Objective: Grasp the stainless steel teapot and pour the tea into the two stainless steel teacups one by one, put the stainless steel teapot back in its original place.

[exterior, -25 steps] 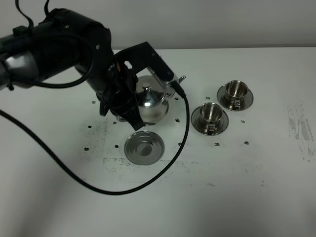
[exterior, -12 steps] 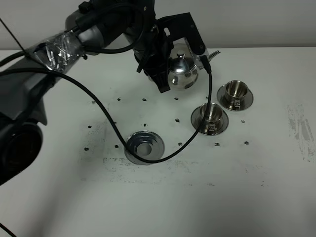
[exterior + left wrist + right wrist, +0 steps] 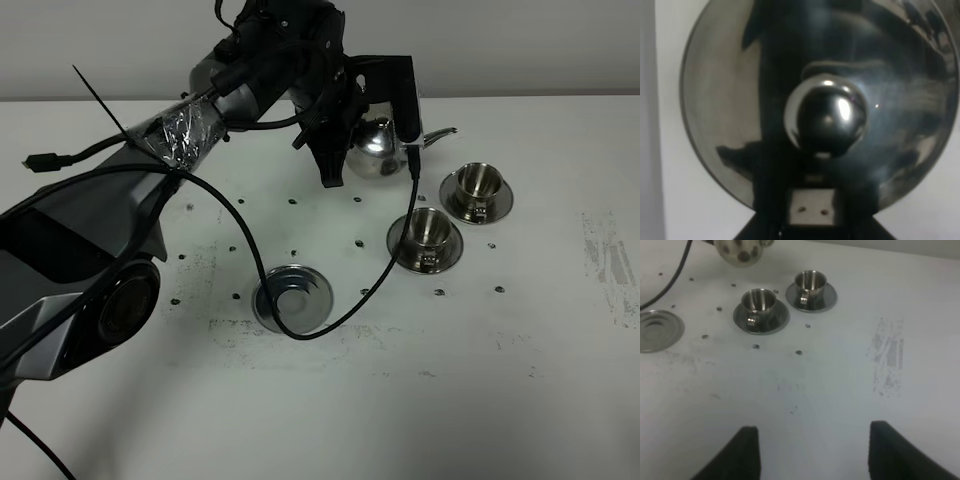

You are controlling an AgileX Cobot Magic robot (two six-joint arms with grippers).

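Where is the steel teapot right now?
Exterior high view: the teapot is held by the left tool, just left of the farther teacup, off its disc.

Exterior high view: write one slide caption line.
Left gripper holds the stainless steel teapot near the two saucered teacups, away from its round steel disc.

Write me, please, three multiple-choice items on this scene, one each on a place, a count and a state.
1. Where is the teapot?
A. lying on its side on the table
B. carried by the left claw
C. standing upside down

2. How many teacups are there?
A. one
B. two
C. four

3. The right claw is:
A. open and empty
B. shut on a teacup
C. shut on a spoon

Answers: B, the left claw holds it near the far teacup. B, two stand side by side. A, its jaws stand wide apart with nothing between.
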